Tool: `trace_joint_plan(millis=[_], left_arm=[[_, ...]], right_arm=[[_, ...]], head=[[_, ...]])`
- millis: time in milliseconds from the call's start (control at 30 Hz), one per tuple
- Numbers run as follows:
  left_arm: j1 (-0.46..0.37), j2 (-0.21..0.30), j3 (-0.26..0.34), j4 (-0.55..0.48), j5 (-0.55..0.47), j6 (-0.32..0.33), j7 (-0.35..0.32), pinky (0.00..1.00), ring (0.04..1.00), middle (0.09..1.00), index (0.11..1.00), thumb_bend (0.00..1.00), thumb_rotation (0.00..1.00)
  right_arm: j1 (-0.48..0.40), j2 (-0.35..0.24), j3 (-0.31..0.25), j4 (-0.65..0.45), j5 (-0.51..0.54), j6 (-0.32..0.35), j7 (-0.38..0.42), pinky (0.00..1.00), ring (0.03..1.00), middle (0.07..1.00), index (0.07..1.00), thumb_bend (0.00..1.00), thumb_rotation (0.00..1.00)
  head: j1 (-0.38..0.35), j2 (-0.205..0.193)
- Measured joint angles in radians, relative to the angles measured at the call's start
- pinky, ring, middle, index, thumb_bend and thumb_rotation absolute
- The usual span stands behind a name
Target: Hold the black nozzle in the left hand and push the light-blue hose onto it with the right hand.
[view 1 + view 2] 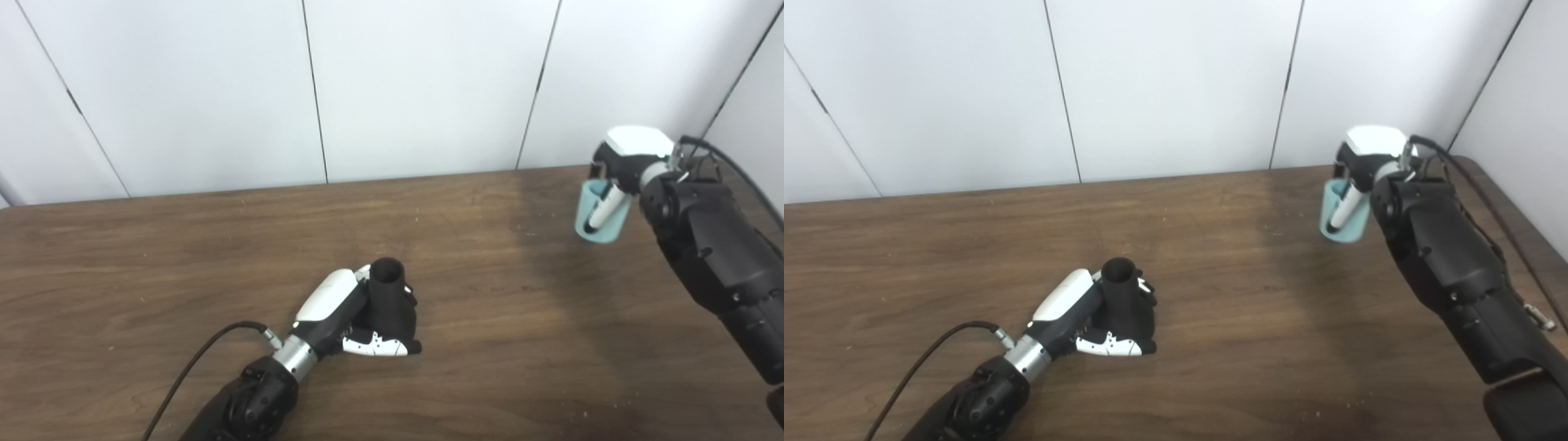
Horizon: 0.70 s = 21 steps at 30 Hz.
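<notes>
The left hand [358, 315] grips the matte black nozzle [389, 297] upright on the wooden table [490, 294]. Well apart, the right hand [625, 168] clasps the short light-blue hose [600, 214] aloft.

Left hand [358, 315] clenched low; right hand [621, 168] closed, raised far right.
</notes>
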Motion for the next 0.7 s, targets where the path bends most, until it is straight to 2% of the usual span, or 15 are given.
trace_joint_plan(millis=[33, 100, 167, 300, 400, 600, 700], left_arm=[[0.0, 0.0, 0.0, 0.0, 0.0, 0.0, 0.0, 0.91, 0.869, 0.723, 0.495, 0.55, 0.42], [0.0, 0.0, 0.0, 0.0, 0.001, 0.0, 0.0, 0.91, 0.869, 0.721, 0.493, 0.55, 0.42], [0.0, -0.001, -0.001, 0.0, 0.002, 0.0, 0.0, 0.9, 0.869, 0.72, 0.496, 0.55, 0.42], [-0.001, -0.007, -0.003, 0.0, 0.009, 0.004, 0.0, 0.91, 0.869, 0.719, 0.51, 0.55, 0.42], [-0.001, -0.013, -0.004, 0.0, 0.014, 0.009, 0.0, 0.94, 0.872, 0.719, 0.517, 0.55, 0.42], [-0.001, -0.032, -0.007, -0.001, 0.034, 0.016, 0.001, 0.85, 0.87, 0.722, 0.503, 0.57, 0.44], [-0.001, -0.045, -0.012, -0.001, 0.047, 0.023, 0.001, 0.85, 0.87, 0.722, 0.507, 0.57, 0.44]], right_arm=[[-0.001, 0.004, 0.0, -0.038, 0.0, 0.0, 0.013, 0.1, 0.195, 0.324, 0.487, 0.52, 0.12], [-0.004, 0.015, -0.001, -0.131, 0.007, 0.0, 0.047, 0.11, 0.211, 0.433, 0.485, 0.53, 0.03], [-0.013, 0.035, -0.004, -0.22, 0.029, -0.002, 0.075, 0.12, 0.217, 0.463, 0.484, 0.53, 0.01], [-0.044, 0.072, -0.008, -0.377, 0.097, -0.033, 0.112, 0.12, 0.212, 0.471, 0.483, 0.53, 0.0], [-0.065, 0.082, -0.01, -0.447, 0.142, -0.052, 0.131, 0.11, 0.186, 0.47, 0.482, 0.53, 0.0], [-0.082, 0.12, -0.006, -0.561, 0.169, -0.053, 0.202, 0.07, 0.148, 0.469, 0.481, 0.53, 0.0], [-0.116, 0.142, -0.003, -0.607, 0.195, -0.039, 0.264, 0.08, 0.152, 0.47, 0.481, 0.53, 0.0]], head=[[0.002, -0.002], [0.003, -0.003], [0.008, -0.003], [0.024, -0.003], [0.041, -0.003], [0.075, 0.005], [0.093, 0.005]])
